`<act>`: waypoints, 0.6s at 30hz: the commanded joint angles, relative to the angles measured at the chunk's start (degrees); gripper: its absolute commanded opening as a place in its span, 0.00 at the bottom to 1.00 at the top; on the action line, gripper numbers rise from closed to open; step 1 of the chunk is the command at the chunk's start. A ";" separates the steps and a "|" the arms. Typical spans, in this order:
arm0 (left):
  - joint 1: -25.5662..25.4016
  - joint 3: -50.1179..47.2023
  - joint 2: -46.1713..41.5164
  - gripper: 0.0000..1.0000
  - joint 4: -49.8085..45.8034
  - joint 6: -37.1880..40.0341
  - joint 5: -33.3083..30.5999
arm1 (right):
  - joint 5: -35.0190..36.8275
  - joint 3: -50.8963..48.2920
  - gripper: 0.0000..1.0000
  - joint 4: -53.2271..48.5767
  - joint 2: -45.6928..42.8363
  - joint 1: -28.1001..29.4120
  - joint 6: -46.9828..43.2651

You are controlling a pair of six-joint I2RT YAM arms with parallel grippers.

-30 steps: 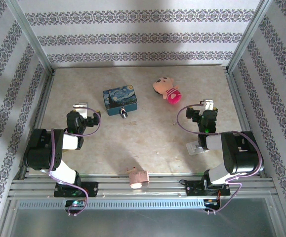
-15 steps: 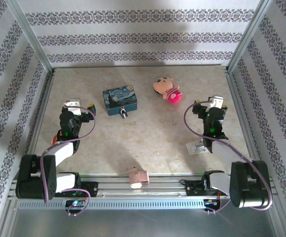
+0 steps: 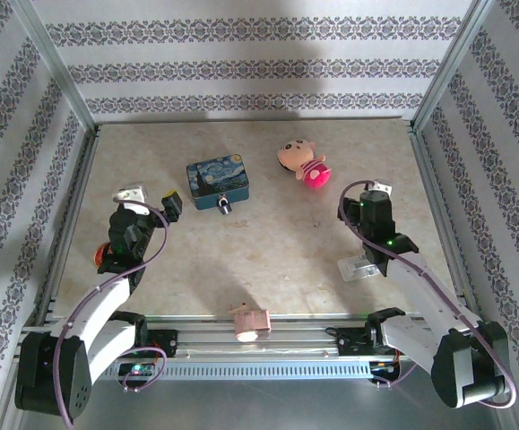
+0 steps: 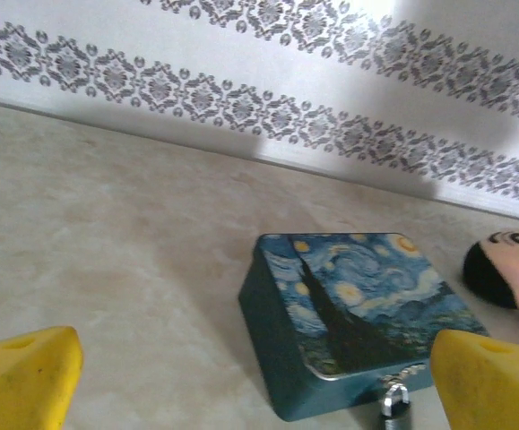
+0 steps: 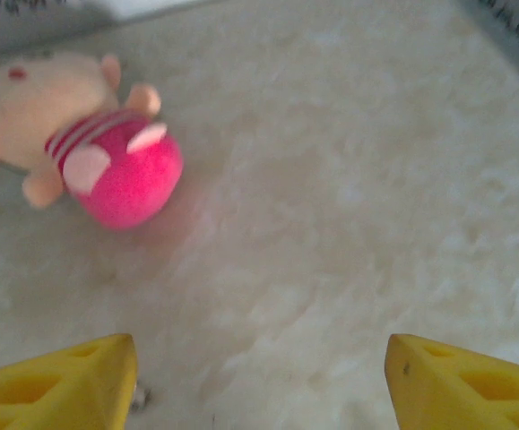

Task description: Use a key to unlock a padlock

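So the padlock point(image 3: 224, 205) sits at the near edge of the blue tin point(image 3: 217, 179), just right of my left gripper point(image 3: 150, 195), well apart from my right gripper point(image 3: 377, 191), the left spread wide, the right part open, both empty.

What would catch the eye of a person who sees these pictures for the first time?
Most likely the blue starry-night tin on the far half of the table, with the tiny dark padlock at its near side. Next come the pink plush doll lying to the right of the tin, and the patterned wallpaper all around.
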 commanded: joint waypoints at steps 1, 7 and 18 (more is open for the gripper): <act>-0.83 -2.19 -1.13 0.99 -2.05 -7.04 -0.22 | -2.35 0.72 0.69 -6.47 0.83 2.87 6.15; -0.83 -3.47 -0.91 0.99 -2.12 -9.80 0.13 | -2.61 3.38 0.63 -8.74 6.92 7.81 6.77; -0.83 -2.24 2.04 0.99 -1.95 -12.08 1.12 | -5.02 10.51 0.50 -9.99 20.21 9.33 6.44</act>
